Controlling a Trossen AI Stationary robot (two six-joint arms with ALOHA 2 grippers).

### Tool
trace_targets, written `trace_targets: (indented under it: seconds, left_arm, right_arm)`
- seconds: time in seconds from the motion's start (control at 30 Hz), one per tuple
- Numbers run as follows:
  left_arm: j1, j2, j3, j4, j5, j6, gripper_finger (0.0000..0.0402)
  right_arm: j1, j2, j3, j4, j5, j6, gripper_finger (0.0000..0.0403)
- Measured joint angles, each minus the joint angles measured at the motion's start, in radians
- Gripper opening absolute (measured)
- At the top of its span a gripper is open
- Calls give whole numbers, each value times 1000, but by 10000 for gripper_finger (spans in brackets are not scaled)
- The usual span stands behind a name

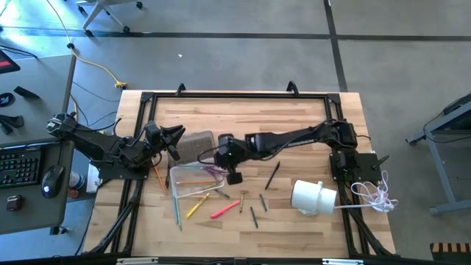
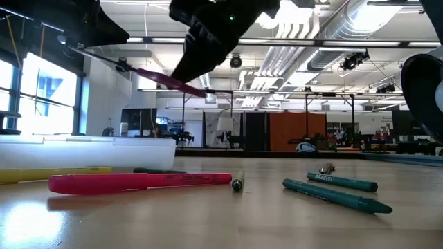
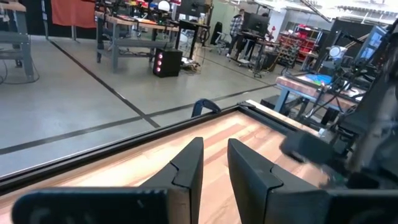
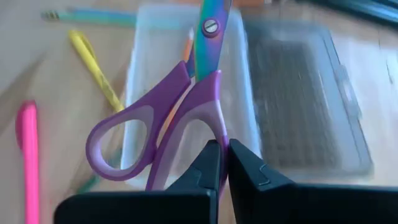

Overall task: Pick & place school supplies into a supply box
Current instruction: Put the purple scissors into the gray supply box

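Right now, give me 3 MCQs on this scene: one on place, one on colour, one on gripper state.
1. Where are the scissors?
A. lying on the table
B. held over the open supply box
C. beside the white cylinder

2. What colour are the scissors' handles?
A. purple
B. green
C. orange

3. What is the right gripper doing?
A. open and empty
B. shut on a pink marker
C. shut on the scissors

Key: B, since the right wrist view shows them gripped above the clear tray; A, both handle loops are purple; C, the fingers pinch one handle, while the pink marker lies on the table. The left gripper waits at the table's left edge.
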Motion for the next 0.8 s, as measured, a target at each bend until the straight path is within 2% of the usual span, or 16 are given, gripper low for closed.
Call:
trace_targets:
  seconds: [0.13,0.2,0.33,0.53,0.8]
  left_arm:
    - [0,0,0,0,-2,0,111]
    - [0,0,0,1,-2,0,111]
    - [0,0,0,9,-4,0,111]
    - [0,0,0,15,-4,0,111]
    - [0,0,0,11,-4,0,111]
  right_arm:
    - [10,17,-79,137,-27,5,1]
    - [10,25,-94,141,-32,32,1]
    - [-5,55,-91,152,-30,43,1]
    - [-17,83,-88,259,-33,34,6]
    - [-27,85,-90,228,-22,34,38]
